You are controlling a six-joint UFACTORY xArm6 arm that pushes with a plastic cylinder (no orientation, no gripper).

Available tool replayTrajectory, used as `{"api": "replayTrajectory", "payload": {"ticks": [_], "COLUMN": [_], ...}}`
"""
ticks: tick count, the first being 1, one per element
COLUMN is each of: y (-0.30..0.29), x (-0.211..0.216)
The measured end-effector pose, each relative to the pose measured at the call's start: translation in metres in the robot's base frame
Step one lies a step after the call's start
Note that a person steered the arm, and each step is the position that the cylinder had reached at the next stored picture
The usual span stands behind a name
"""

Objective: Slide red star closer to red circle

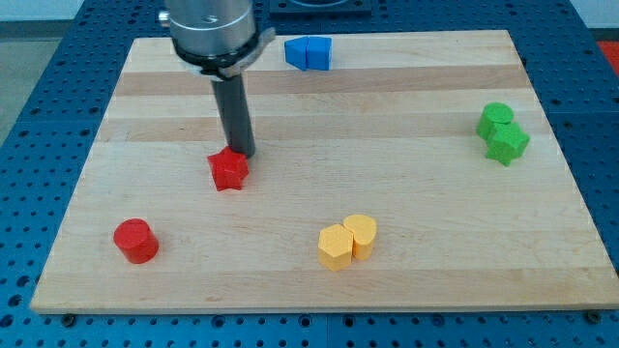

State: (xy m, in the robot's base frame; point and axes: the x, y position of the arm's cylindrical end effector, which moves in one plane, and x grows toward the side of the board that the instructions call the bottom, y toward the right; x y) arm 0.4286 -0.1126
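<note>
My tip [242, 153] has no jaws to open or close; it sits against the upper right edge of the red star [228, 170], and the red circle [135, 241] lies well apart toward the view's lower left; I judge the star's points could let it spin off my tip and drift wide if I push off-centre. The wooden board [387, 280] is bare between the two; the green pair [502, 133], yellow pair [347, 242] and blue pair [309, 53] sit well clear.

Pale wooden board [387, 106] with lengthwise grain, blue perforated bench [29, 145] around it, even light
</note>
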Motion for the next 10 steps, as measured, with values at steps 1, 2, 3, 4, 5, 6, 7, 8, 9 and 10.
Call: {"api": "replayTrajectory", "payload": {"ticks": [1, 2, 3, 4, 5, 6, 7, 8, 9, 10], "y": [-0.01, -0.01, 0.01, 0.035, 0.037, 0.019, -0.008, -0.025, -0.026, -0.027], "x": [0.002, 0.011, 0.014, 0.018, 0.024, 0.024, 0.024, 0.027, 0.035, 0.044]}}
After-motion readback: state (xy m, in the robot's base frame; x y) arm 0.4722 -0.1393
